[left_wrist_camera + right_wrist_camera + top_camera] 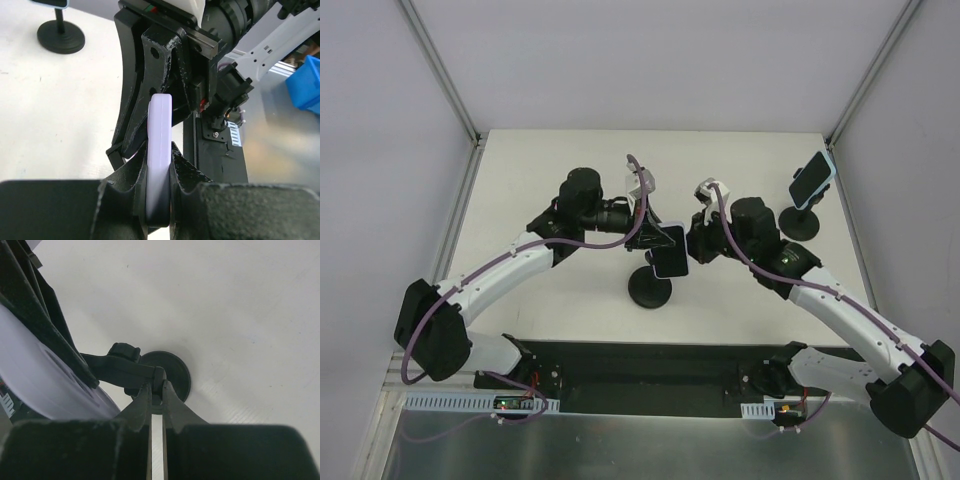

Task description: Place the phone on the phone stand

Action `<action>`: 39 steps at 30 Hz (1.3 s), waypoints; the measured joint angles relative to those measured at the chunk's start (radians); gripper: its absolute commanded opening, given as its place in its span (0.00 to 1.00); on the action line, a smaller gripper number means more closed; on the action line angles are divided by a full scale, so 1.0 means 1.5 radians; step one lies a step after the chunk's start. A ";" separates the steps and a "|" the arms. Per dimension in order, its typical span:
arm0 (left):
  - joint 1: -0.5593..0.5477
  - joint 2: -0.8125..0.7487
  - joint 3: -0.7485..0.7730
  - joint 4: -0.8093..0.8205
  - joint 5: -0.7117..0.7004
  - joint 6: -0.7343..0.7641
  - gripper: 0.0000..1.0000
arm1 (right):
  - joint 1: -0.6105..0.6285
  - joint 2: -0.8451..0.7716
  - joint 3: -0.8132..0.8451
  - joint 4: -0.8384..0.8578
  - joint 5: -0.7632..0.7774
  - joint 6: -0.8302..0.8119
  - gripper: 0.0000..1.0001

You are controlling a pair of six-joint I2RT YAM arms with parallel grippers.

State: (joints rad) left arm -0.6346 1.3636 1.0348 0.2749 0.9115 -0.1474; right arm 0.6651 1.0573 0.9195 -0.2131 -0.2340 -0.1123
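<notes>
A lavender phone [670, 262] hangs over a black phone stand with a round base [650, 290] at mid table. My left gripper [658, 236] is shut on the phone's edge; in the left wrist view the phone [159, 160] stands edge-on between the fingers. My right gripper [692, 247] is shut on the stand's black cradle arm [131, 371]; in the right wrist view the fingertips [148, 396] pinch its end above the round base [172, 371]. The phone's pale back [45, 380] fills the left of that view.
A second black stand [804, 220] holding a light blue phone [812, 178] is at the back right; its base also shows in the left wrist view [61, 38]. A blue bin [309, 82] lies beyond the table's near edge.
</notes>
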 measured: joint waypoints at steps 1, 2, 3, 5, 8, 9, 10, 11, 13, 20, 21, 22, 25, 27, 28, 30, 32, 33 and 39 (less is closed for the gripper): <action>-0.003 -0.009 0.000 -0.021 -0.014 0.009 0.00 | 0.006 -0.002 -0.003 0.002 0.006 0.004 0.00; -0.008 -0.018 0.001 -0.048 -0.035 0.021 0.00 | 0.013 -0.004 -0.007 0.006 0.013 0.007 0.00; -0.011 -0.024 0.003 -0.074 -0.052 0.030 0.00 | 0.019 -0.006 -0.011 0.009 0.020 0.010 0.00; -0.016 -0.029 0.013 -0.123 -0.081 0.049 0.00 | 0.032 -0.009 -0.018 0.015 0.041 0.015 0.00; -0.024 -0.037 0.025 -0.171 -0.128 0.074 0.00 | 0.045 -0.009 -0.018 0.019 0.076 0.020 0.00; -0.027 -0.042 0.026 -0.183 -0.146 0.081 0.00 | 0.050 -0.009 -0.018 0.020 0.089 0.022 0.00; -0.035 -0.049 0.029 -0.199 -0.170 0.091 0.00 | 0.056 -0.009 -0.019 0.022 0.103 0.023 0.00; -0.043 -0.053 0.034 -0.215 -0.193 0.099 0.00 | 0.064 -0.010 -0.019 0.023 0.117 0.026 0.00; -0.064 -0.055 0.052 -0.252 -0.247 0.112 0.00 | 0.081 -0.017 -0.023 0.024 0.156 0.027 0.00; -0.129 -0.045 0.078 -0.284 -0.433 0.108 0.00 | 0.139 -0.045 -0.051 0.045 0.323 0.044 0.00; -0.138 -0.043 0.080 -0.284 -0.457 0.101 0.00 | 0.146 -0.048 -0.058 0.053 0.344 0.049 0.00; -0.145 -0.041 0.082 -0.284 -0.474 0.092 0.00 | 0.151 -0.051 -0.064 0.060 0.359 0.054 0.00; -0.152 -0.023 0.106 -0.301 -0.515 0.054 0.00 | 0.171 -0.052 -0.066 0.064 0.411 0.064 0.00; -0.156 -0.003 0.131 -0.320 -0.539 0.020 0.00 | 0.190 -0.052 -0.066 0.061 0.461 0.068 0.00; -0.158 0.003 0.138 -0.323 -0.546 0.008 0.00 | 0.199 -0.052 -0.066 0.059 0.484 0.069 0.00; -0.162 0.012 0.146 -0.330 -0.557 -0.018 0.00 | 0.214 -0.050 -0.066 0.054 0.520 0.077 0.00; -0.168 0.021 0.155 -0.340 -0.572 -0.035 0.00 | 0.232 -0.043 -0.066 0.052 0.554 0.078 0.00; -0.171 0.024 0.160 -0.345 -0.578 -0.038 0.00 | 0.245 -0.038 -0.066 0.052 0.579 0.075 0.00; -0.179 0.036 0.182 -0.384 -0.576 -0.051 0.00 | 0.342 -0.012 -0.063 0.049 0.736 0.040 0.00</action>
State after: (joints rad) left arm -0.9031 1.4174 1.3083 -0.3008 0.0483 -0.2237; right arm 1.1774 1.0397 0.8246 -0.1398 0.8703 -0.0528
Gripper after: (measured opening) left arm 0.120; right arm 0.046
